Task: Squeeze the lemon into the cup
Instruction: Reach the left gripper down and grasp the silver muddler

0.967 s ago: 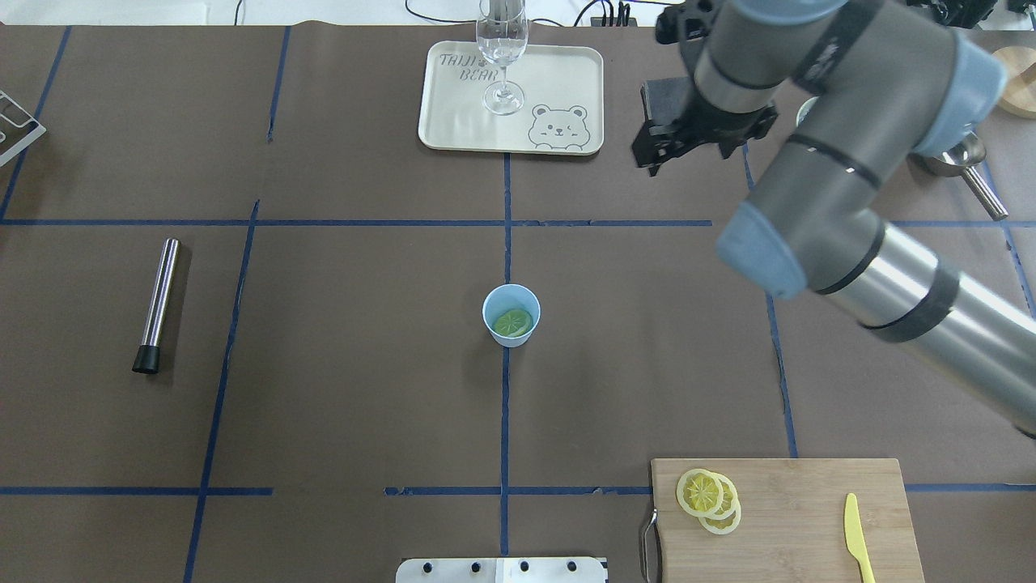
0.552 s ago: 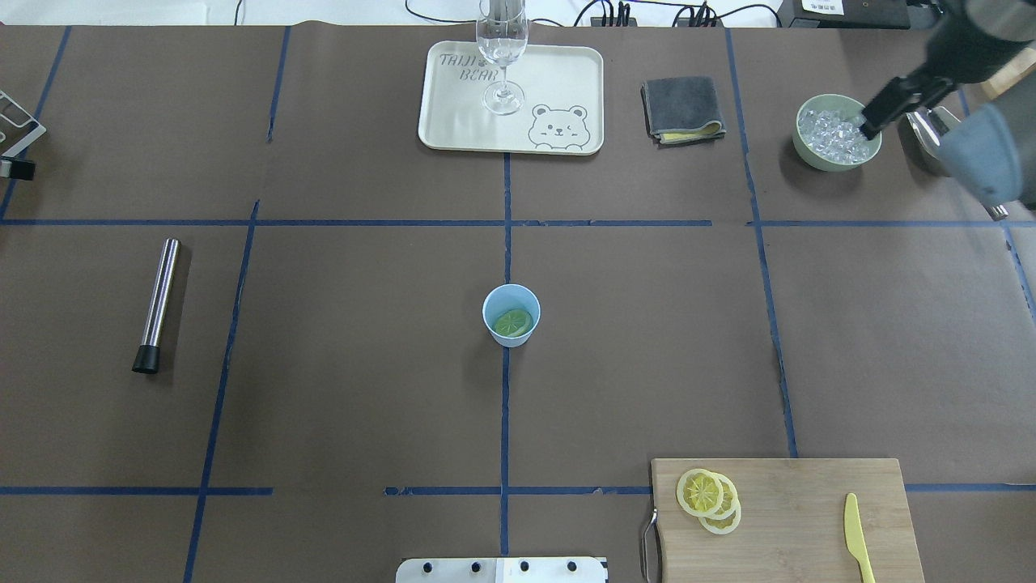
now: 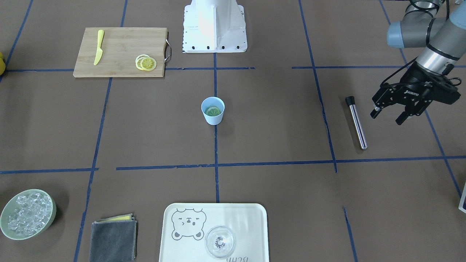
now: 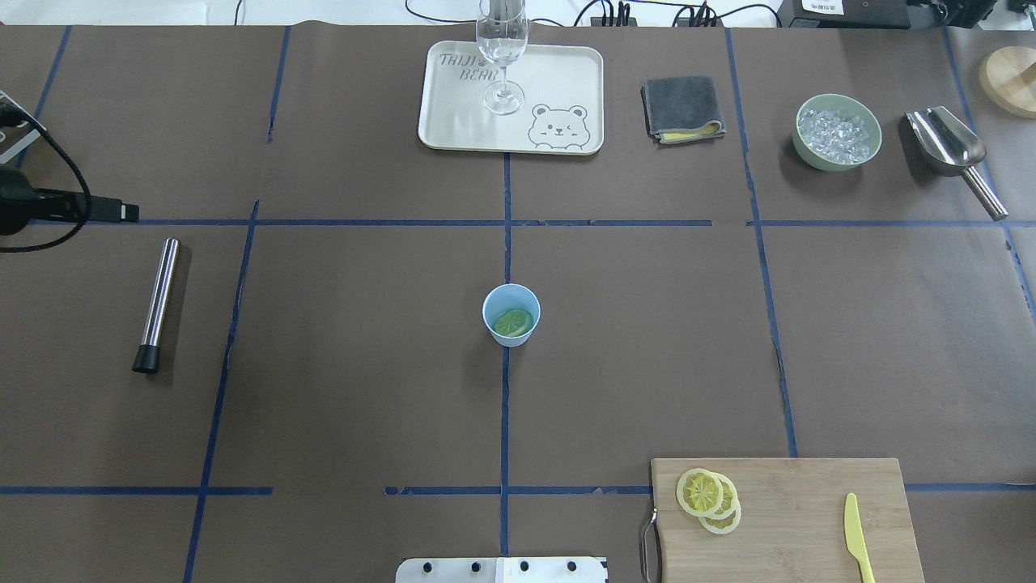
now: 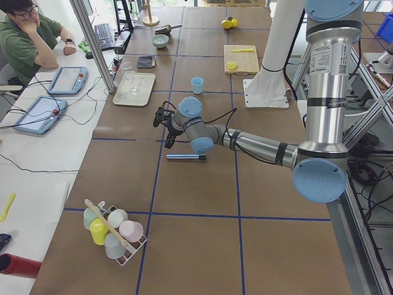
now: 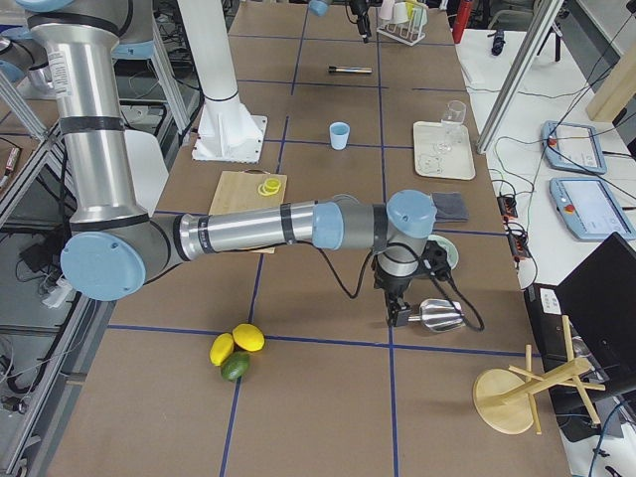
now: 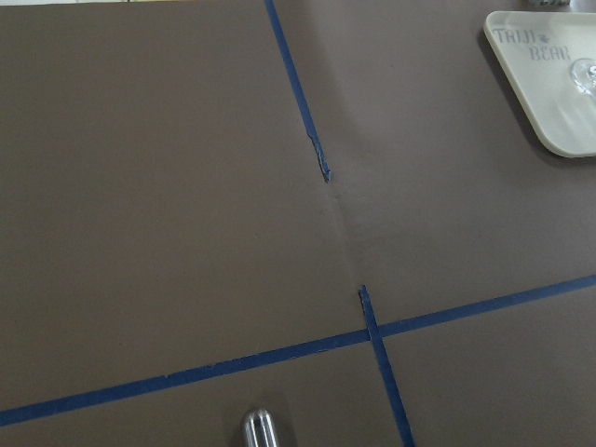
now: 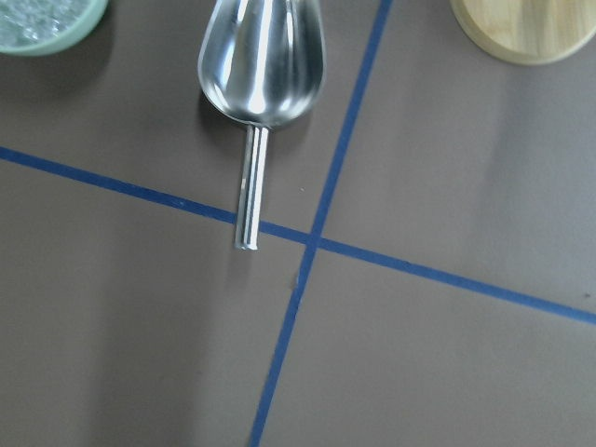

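Sitting at the centre of the table in the overhead view, the cup stands upright on a blue tape line. One lemon slice lies inside it, tilted against the wall and looking greenish against the blue interior. More lemon slices lie overlapping at the left end of a wooden cutting board in the lower right of that view, with a yellow knife near the board's right end.

The left claw hangs at the right edge of the front-facing view, its fingers spread and holding nothing, just right of a metal rod with a black tip that lies on the table. It is well apart from the cup.

The right claw shows only in the right side view, lower middle, pointing down beside a metal scoop and near a green bowl of ice. It is spread wide open.

Along the top of the overhead view are a cream bear tray carrying a clear stemmed glass, and a folded grey cloth to its right.
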Robot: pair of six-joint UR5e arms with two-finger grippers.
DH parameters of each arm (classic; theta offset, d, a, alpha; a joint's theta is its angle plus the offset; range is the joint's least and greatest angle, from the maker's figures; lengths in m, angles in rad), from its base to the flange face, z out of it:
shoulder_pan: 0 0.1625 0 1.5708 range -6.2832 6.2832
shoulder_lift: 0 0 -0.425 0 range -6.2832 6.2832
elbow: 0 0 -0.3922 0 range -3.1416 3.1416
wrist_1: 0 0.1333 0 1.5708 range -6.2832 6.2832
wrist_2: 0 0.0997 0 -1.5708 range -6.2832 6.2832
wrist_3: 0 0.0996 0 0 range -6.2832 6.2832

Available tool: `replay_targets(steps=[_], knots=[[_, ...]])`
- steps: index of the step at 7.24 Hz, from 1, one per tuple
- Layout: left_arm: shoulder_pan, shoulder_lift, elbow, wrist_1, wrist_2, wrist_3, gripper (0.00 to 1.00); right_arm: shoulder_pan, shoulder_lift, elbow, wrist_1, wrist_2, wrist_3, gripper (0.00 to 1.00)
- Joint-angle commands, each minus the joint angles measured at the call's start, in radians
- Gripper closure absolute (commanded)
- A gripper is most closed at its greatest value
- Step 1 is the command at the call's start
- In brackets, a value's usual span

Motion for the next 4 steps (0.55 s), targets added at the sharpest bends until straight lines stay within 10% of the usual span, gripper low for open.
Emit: replay_targets(steps=[1,4], knots=[[0.072,-0.022,0.119,0.000,0.108,-0.068,0.34,0.031,-0.035,0.002,0.001,0.003,0.003,0.00],[0.127,-0.067,0.183,0.018,0.136,-0.059,0.35,0.031,-0.037,0.004,0.001,0.000,-0.003,0.00]])
